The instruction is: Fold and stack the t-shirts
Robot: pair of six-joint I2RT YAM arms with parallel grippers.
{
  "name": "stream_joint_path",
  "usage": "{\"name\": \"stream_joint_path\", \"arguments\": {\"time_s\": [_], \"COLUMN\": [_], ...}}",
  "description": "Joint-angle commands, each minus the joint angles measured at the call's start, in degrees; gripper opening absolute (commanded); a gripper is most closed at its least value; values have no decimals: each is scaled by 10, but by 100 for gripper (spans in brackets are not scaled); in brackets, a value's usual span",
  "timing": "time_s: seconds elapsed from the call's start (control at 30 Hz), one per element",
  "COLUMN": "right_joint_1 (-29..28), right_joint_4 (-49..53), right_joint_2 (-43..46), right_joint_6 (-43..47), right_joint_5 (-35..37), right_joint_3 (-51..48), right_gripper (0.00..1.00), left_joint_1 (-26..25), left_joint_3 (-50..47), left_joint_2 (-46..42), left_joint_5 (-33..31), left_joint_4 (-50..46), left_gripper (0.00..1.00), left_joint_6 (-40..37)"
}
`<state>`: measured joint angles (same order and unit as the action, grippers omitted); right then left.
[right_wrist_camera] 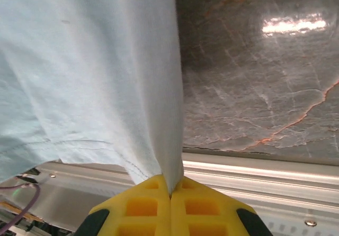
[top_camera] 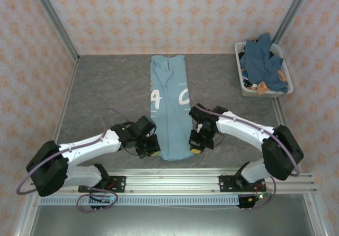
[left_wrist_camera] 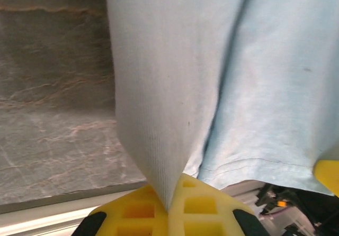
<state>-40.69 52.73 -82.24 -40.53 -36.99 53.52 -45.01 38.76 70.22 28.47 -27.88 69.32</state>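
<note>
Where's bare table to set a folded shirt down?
Free: the table left of the light-blue t-shirt to the wall, and the strip between it and the white basket. Crowded: near edge, where left fingers and right fingers pinch its hem corners.

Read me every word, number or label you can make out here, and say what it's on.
"4": large white print at the left edge of the folded light blue t-shirt.
"C", perhaps a character cut by the fold: large white print at its right edge.
Small white line above the "C": too small to read.
</note>
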Motion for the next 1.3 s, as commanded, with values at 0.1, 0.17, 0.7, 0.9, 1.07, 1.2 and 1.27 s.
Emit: {"name": "stream_joint_path", "arguments": {"time_s": [0.1,0.17,0.7,0.9,1.07,1.2,1.27], "right_joint_1": [49,68,150,174,188,196,206], "right_joint_4": [56,68,149,149,156,158,155], "right_joint_2": [-29,-53,-352,-435,-508,-567,-595], "right_joint_6": [0,17,115,121,119,114,109], "right_joint_5": [74,89,133,124,104,83,78], "right_joint_3": [124,173,589,677,757,818,850], "right_gripper": [0,0,0,0,0,1,20], "left_joint_1": [53,81,230,262,279,290,299], "left_joint_3": [77,96,329,403,469,518,546], "left_joint_2": [2,6,238,331,402,459,491], "left_joint_5": [-85,-99,-73,-53,-45,-41,-37], "left_joint_4": [-16,-9,-1,14,-1,-12,-15], "left_gripper": [0,0,0,0,0,5,21], "left_joint_6": [10,7,-92,-115,-135,-148,-151]}}
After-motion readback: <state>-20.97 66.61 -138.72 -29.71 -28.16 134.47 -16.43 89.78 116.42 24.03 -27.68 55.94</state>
